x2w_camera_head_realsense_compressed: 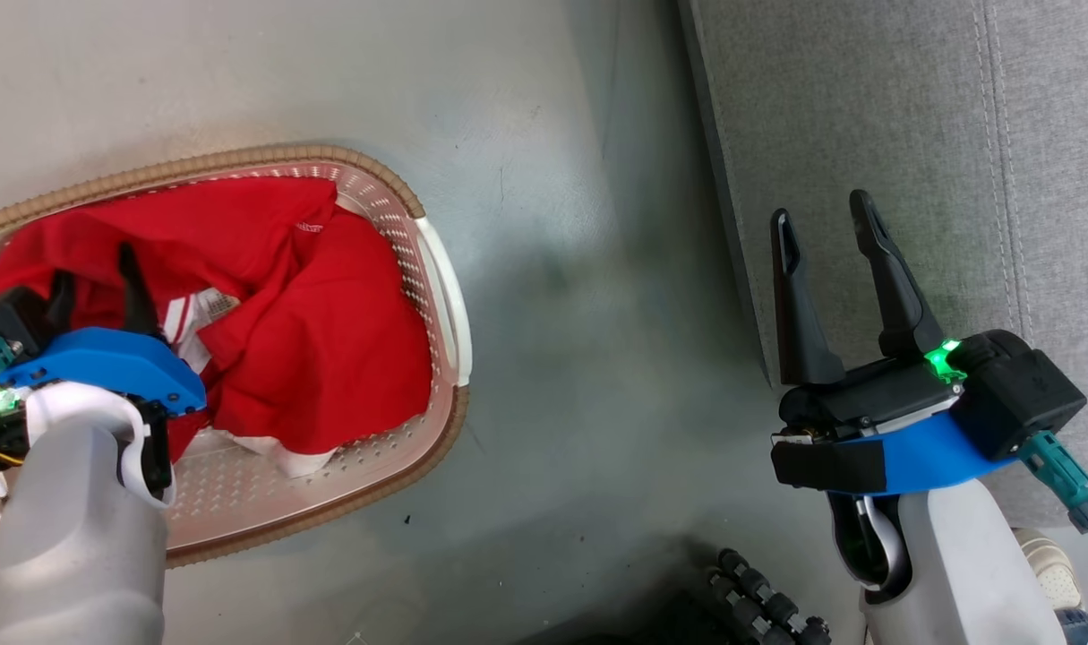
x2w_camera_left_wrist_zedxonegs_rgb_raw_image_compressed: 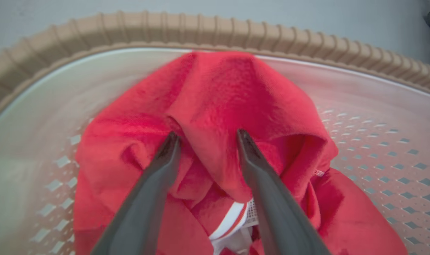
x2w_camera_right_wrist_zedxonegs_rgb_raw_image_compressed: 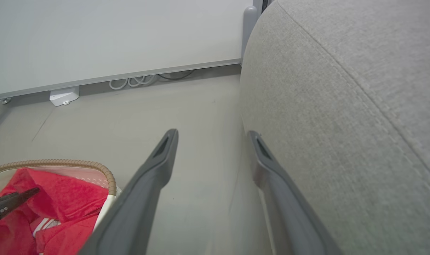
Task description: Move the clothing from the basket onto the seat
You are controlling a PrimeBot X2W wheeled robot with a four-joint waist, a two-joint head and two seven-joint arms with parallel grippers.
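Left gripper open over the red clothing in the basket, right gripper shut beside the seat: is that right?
No. The right gripper is open, its jaws spread wide beside the seat, as the right wrist view shows. The left gripper is indeed open over the clothing in the basket.

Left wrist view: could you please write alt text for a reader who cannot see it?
The open left gripper hangs over red clothing in the basket, its jaws on either side of a raised fold. White striped trim shows low between them.
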